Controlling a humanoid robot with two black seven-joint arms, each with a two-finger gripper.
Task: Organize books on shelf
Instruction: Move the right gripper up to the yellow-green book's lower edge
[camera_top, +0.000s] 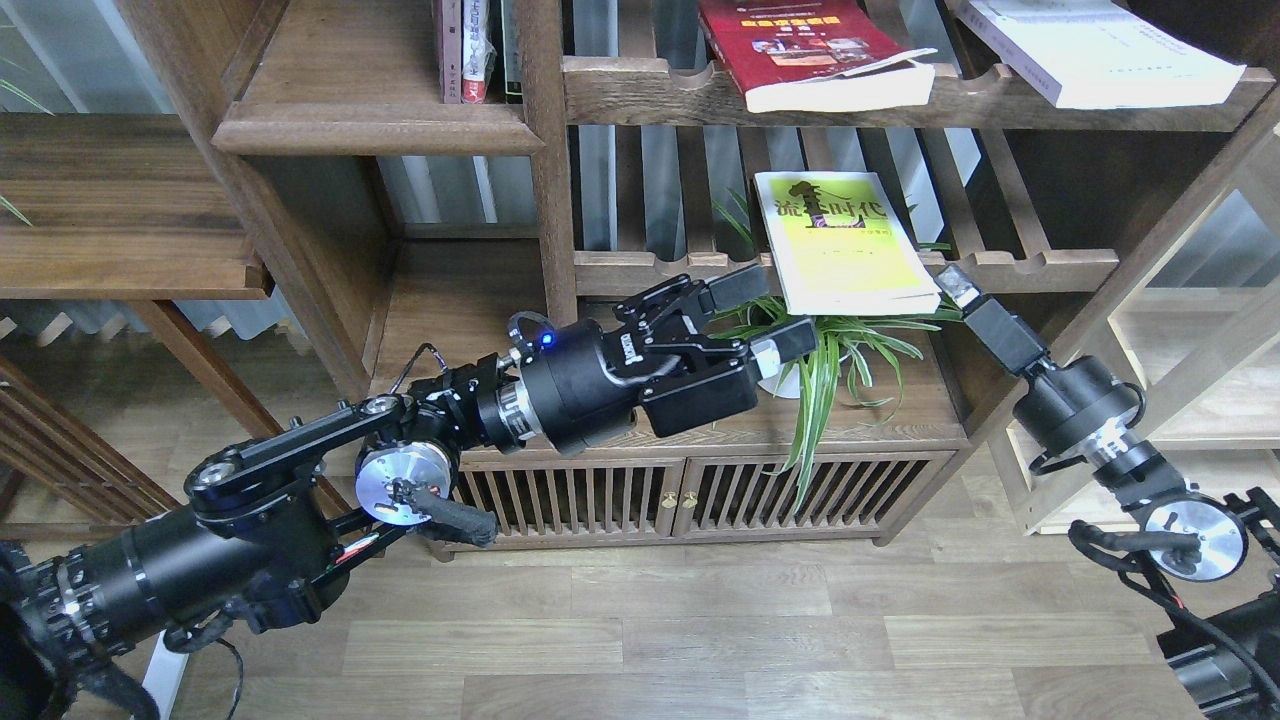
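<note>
Just right of the left pincer (768, 318) (fingers spread apart) the yellow-green book (842, 242) is seen; the right pincer's state cannot be told.

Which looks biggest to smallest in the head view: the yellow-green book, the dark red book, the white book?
1. Yellow-green book, seen whole.
2 and 3. Dark red book and white book: alike, both cut off by the top edge, so unranked.

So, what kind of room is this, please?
Probably a study or a living room at home. A dark wood bookcase holds books such as the yellow-green book, a potted spider plant stands on its cabinet, and the floor is wood plank.
</note>
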